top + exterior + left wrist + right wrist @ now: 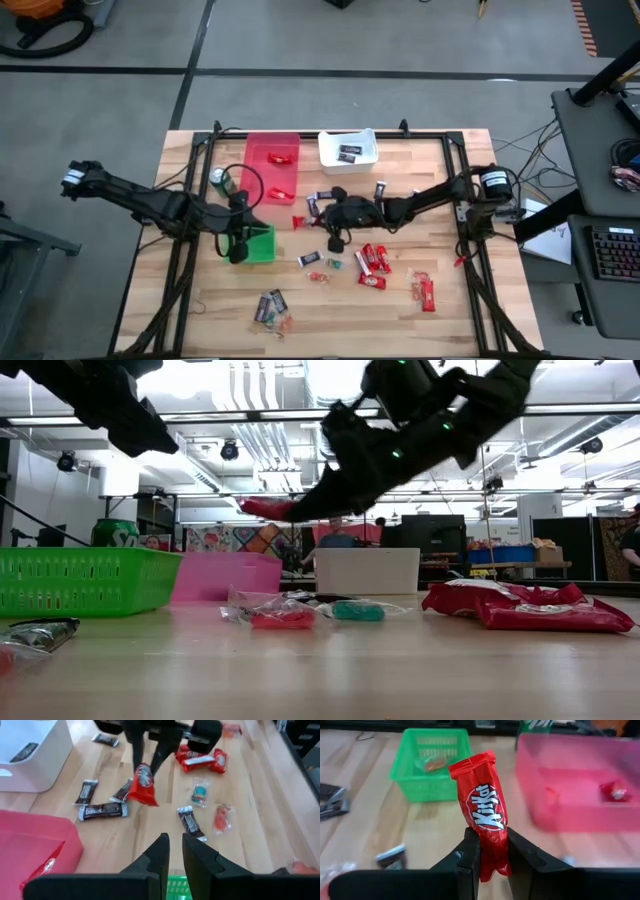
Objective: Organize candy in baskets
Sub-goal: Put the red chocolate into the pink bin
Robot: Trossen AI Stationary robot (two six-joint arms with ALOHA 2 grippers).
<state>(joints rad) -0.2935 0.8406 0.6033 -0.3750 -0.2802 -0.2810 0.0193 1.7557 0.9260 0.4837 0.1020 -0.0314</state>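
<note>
My right gripper [491, 836] is shut on a red KitKat bar [482, 795] and hovers over the table's middle, to the right of the red basket [272, 165] and the green basket [258, 243]. The white basket [348, 150] stands at the far edge with two dark bars inside. More candy lies loose on the wood: red bars [372, 262], dark mini bars [320, 197] and a few mixed pieces [272, 308]. My left gripper [175, 851] hangs over the green basket's rim [177, 887], its fingers nearly together with nothing between them. My right gripper pinches one end of the KitKat bar [492, 857] between its two fingers, on the bar's narrow side edges. The fingers slant down from the table's right side, and the bar sticks out lengthwise past the fingertips. The bar [265, 508] is lifted clear of the table.
A green soda can [218, 180] stands beside the red basket's left wall. The red basket holds a few red pieces [615, 791], and the green basket holds one orange piece [434, 764]. A black frame runs along the table's edges [470, 240].
</note>
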